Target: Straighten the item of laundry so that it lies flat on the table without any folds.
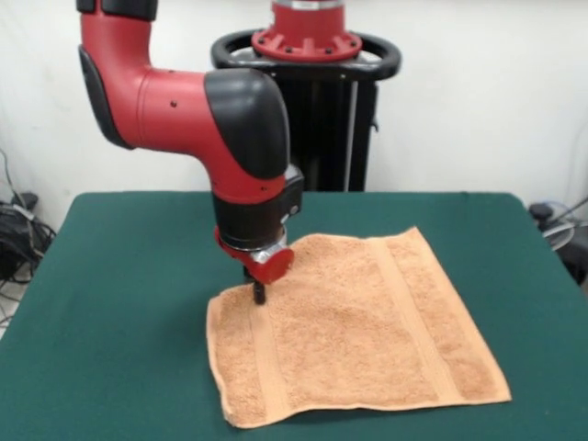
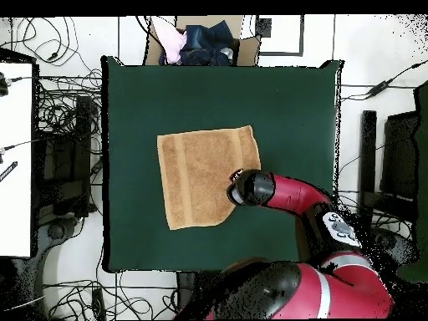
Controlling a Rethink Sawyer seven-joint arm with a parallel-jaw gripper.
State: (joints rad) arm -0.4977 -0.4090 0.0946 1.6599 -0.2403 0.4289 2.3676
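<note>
The item of laundry is a light orange-tan towel spread on the green table, with two woven bands running across it. It lies mostly flat. Its far-left corner in the front view is drawn in, so that edge runs slanted instead of square. My gripper points straight down at that corner, its dark tips pressed together into the cloth at the towel's edge. In the overhead view the towel has a rounded-off lower right corner, and the gripper sits over that edge, hidden under the arm's wrist.
Bare green table surrounds the towel on all sides. A cardboard box with clothes stands beyond the table's top edge in the overhead view. Cables and equipment lie on the floor around it.
</note>
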